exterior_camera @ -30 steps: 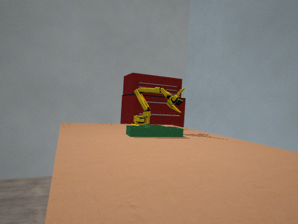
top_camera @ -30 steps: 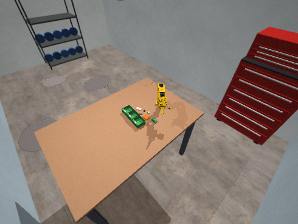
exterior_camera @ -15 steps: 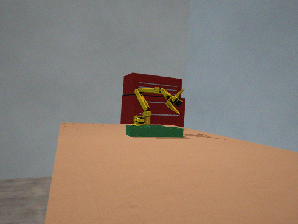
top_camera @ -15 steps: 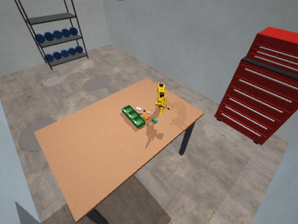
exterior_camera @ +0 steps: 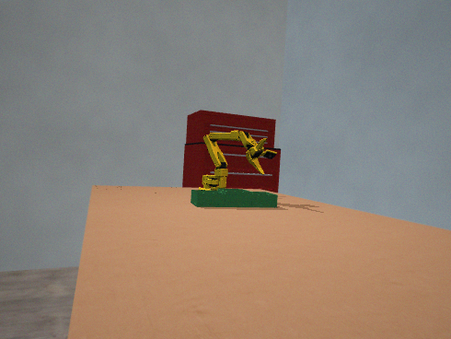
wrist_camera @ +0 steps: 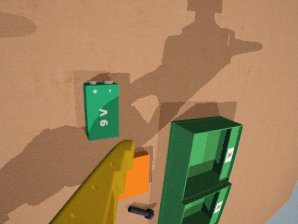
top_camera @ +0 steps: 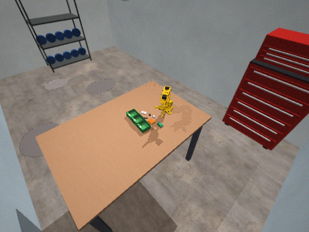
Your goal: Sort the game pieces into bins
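Wrist | one green battery [top_camera: 160,125] [wrist_camera: 102,111] | one orange block [top_camera: 151,121] [wrist_camera: 137,176] | one black bolt [wrist_camera: 141,212] | two bins seen [wrist_camera: 181,156] | jaws wide

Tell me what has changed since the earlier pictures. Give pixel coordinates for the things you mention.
The gripper [top_camera: 158,112] [exterior_camera: 270,162] [wrist_camera: 125,150] has swung and turned toward the green bins [top_camera: 134,123] [exterior_camera: 234,199] [wrist_camera: 176,165] in the top view. It is open, and no pick-up or release shows. The bins, the green battery [top_camera: 160,125] [wrist_camera: 101,112] and the orange piece [top_camera: 151,121] [wrist_camera: 137,175] look unmoved.
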Robot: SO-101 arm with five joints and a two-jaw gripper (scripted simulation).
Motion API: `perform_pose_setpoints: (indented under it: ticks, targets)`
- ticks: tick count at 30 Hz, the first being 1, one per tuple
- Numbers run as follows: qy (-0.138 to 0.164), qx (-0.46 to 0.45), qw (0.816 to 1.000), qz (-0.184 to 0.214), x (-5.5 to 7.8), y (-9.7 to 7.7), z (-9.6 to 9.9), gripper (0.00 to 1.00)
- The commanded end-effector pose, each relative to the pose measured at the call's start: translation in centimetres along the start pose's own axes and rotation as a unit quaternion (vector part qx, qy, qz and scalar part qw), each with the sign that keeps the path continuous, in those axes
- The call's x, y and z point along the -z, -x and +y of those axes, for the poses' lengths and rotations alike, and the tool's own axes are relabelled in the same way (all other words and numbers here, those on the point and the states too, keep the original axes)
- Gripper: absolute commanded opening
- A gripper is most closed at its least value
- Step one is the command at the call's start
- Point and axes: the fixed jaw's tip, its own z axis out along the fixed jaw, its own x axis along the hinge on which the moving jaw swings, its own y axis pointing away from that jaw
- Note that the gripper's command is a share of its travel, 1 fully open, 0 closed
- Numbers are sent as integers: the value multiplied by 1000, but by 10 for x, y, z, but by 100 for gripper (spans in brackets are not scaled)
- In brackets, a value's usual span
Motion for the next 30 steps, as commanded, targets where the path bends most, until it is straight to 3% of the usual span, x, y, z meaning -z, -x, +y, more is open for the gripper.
perform_pose_setpoints:
  ticks: [1, 5, 7, 11, 12, 16, 17, 22, 24, 30]
  targets:
    - [-3, -113, 993, 32, 10, -15, -14, 100]
    - [2, -207, 976, 65, 15, -32, -16, 100]
    - [2, -207, 976, 65, 15, -32, -16, 100]
    - [5, -327, 939, 105, 22, -52, -17, 100]
    - [5, -330, 938, 106, 23, -52, -17, 100]
    - [3, -441, 886, 143, 32, -71, -16, 100]
    - [3, -443, 885, 144, 32, -71, -16, 100]
    - [-4, -556, 812, 180, 43, -89, -13, 100]
    - [-4, -556, 812, 180, 43, -89, -13, 100]
    - [-11, -642, 738, 208, 53, -102, -8, 100]
